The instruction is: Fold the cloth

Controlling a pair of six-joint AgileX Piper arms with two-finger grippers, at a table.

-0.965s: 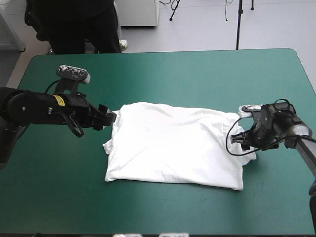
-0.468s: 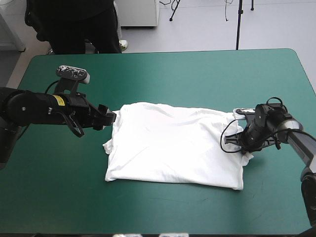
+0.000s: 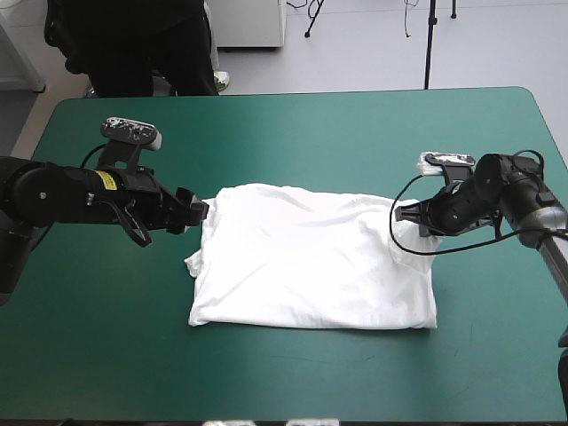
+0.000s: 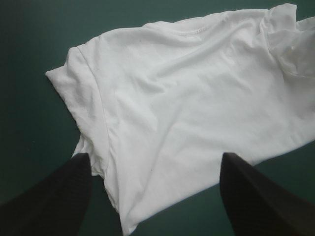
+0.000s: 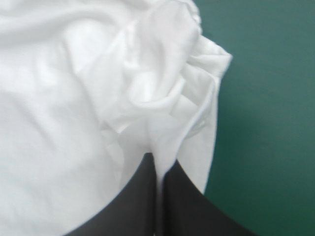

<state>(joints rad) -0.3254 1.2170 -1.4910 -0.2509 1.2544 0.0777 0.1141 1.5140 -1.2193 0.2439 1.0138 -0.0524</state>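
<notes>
The right gripper is clamped on the T-shirt. In the right wrist view its black fingers meet in a pointed arch with a thin fold of white cloth pinched between them. Just ahead of the tips, the fabric is gathered into a bunch of soft creases. In the high view this gripper sits right of the frame's centre, at the T-shirt's upper right corner, which is pulled up off the teal-green cover into a small peak.

The left gripper is wide open and holds nothing. In the left wrist view its two fingers stand far apart, with the T-shirt's near edge lying between and ahead of them. In the high view it sits left of centre, at the T-shirt's upper left corner. It does not touch the cloth.

The T-shirt lies spread in a rough rectangle across the middle of the frame. It is lightly wrinkled, and a sleeve pokes out at its left edge. Bare cover surrounds it on all sides.
</notes>
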